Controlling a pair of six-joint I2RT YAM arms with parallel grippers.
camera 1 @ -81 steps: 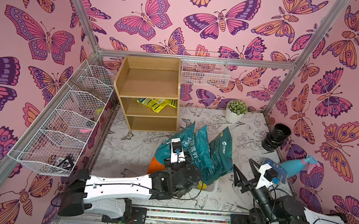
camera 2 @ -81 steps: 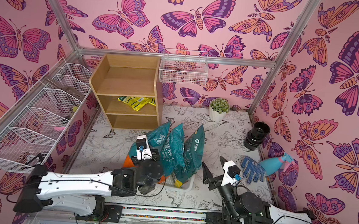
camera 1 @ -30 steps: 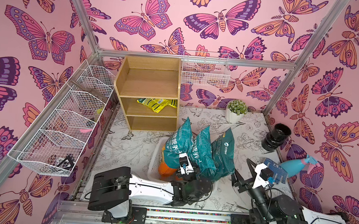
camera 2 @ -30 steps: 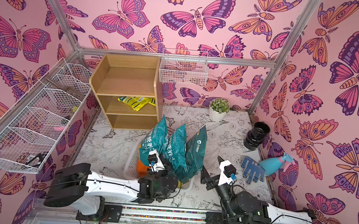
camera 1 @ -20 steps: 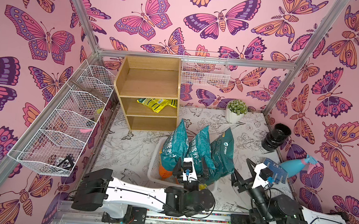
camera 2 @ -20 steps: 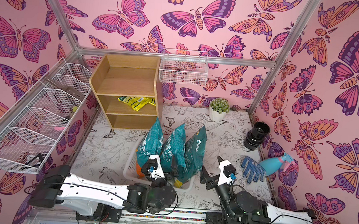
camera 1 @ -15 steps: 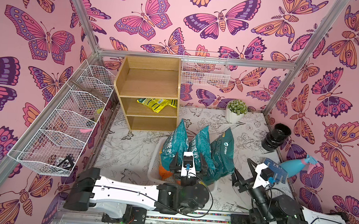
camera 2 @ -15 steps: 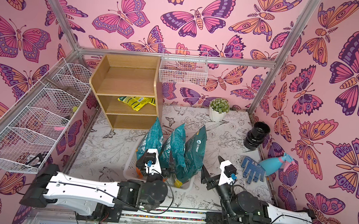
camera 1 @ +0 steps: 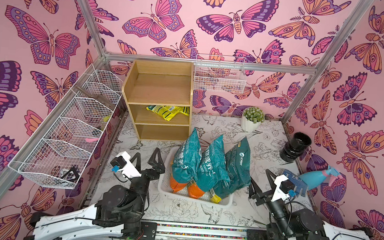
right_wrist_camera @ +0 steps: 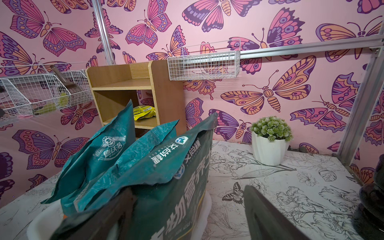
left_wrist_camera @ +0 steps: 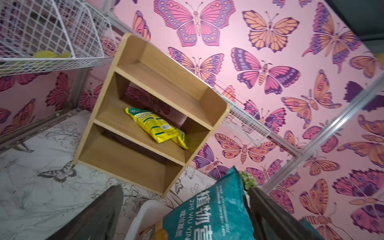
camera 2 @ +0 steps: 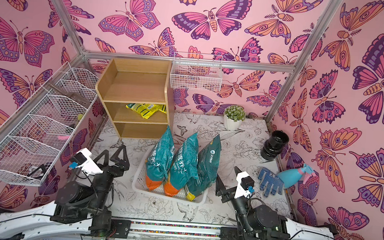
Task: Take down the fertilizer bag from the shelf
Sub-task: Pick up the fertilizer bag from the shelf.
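The yellow plastic fertilizer bag (camera 1: 168, 111) is lying on the middle tier of the light-wood shelf (camera 1: 160, 88). The left gripper (camera 1: 147, 153) and right gripper (camera 1: 259, 176) are gaping empty; reaching in is probably risking toppling the upright teal sacks (camera 1: 208, 167).

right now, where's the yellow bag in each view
Top view: yellow bag on the shelf's middle tier, toward its right end.
Top view: bag on the same tier.
Left wrist: bag in full view on the middle tier.
Right wrist: bag peeking past a teal bag, middle tier.
Shared landmark: the shelf.

Potted plant (camera 1: 252, 117), spray bottle (camera 1: 314, 178), gloves (camera 2: 269, 182)
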